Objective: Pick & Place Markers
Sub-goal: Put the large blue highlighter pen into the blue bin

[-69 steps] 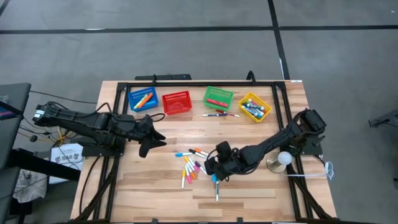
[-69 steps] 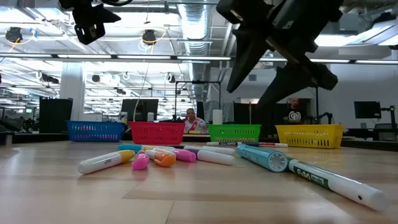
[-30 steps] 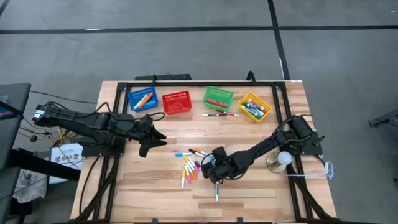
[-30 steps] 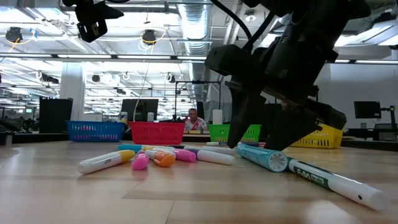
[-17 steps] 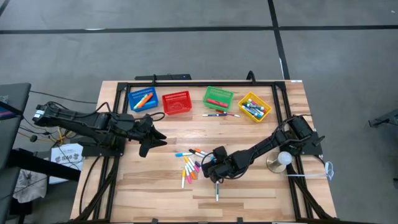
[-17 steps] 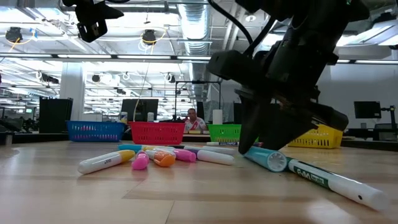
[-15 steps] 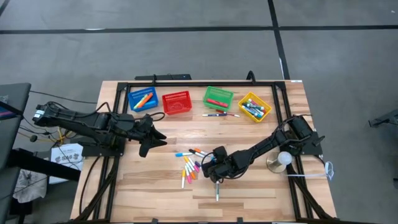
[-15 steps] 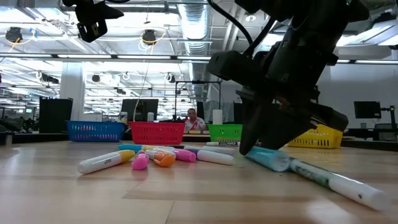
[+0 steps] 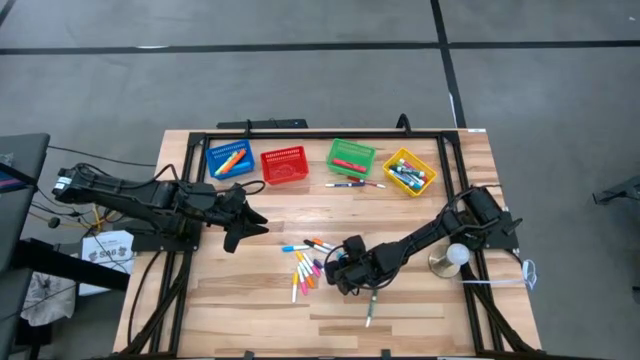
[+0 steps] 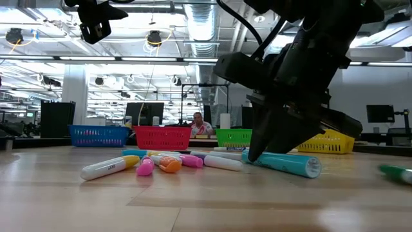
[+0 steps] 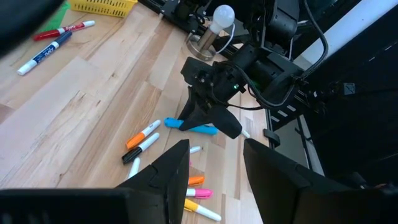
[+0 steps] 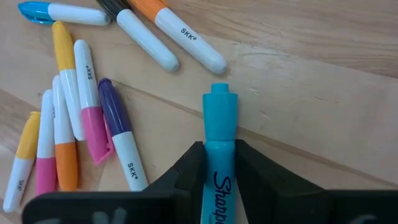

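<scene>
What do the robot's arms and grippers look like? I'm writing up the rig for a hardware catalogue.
Both arms are black, jointed and slim, with loose black cables running along them. The left arm ends in the left gripper, which has two flat, tapering black fingers. The right arm carries a blocky black wrist housing and ends in the right gripper, whose fingers are the same matte black. No markings are legible.

The teal marker (image 12: 219,155) is running out of view between the jaws, its rear end cut off; the right gripper (image 10: 283,138) is hiding its middle.

Grey floor (image 9: 300,80), ceiling lights (image 10: 154,38), monitors (image 10: 145,113), seated person (image 10: 201,125)
</scene>
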